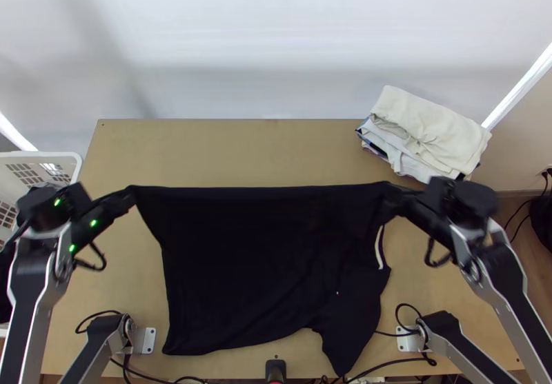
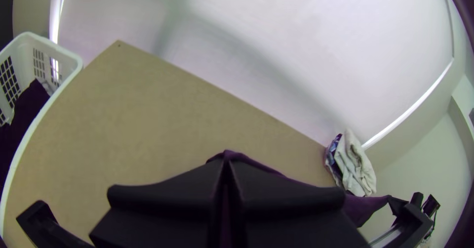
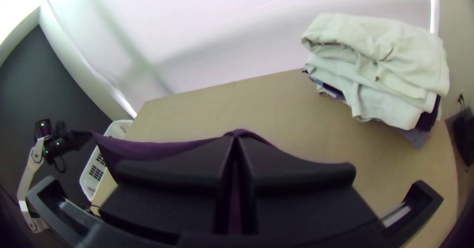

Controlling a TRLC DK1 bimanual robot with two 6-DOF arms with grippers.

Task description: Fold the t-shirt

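Left wrist view: nearest, left gripper (image 2: 226,165) pinching dark t-shirt (image 2: 365,208). Right wrist view: right gripper (image 3: 236,139) clamping shirt's other end, folded stack (image 3: 380,70) standing beyond. Top view: shirt's upper edge stretching between grippers, loose flap (image 1: 345,336) trailing nearer right one; I'm risking slip by overpulling, crooked fold from flap bunching.

wooden table (image 1: 228,153), black t-shirt (image 1: 241,274), folded clothes (image 1: 431,129)

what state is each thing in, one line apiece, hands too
black t-shirt: unfolded, stretched between both hands
left hand: shut on t-shirt
right hand: shut on t-shirt
laundry basket: upright, dark cloth inside
clothes pile: folded, stacked
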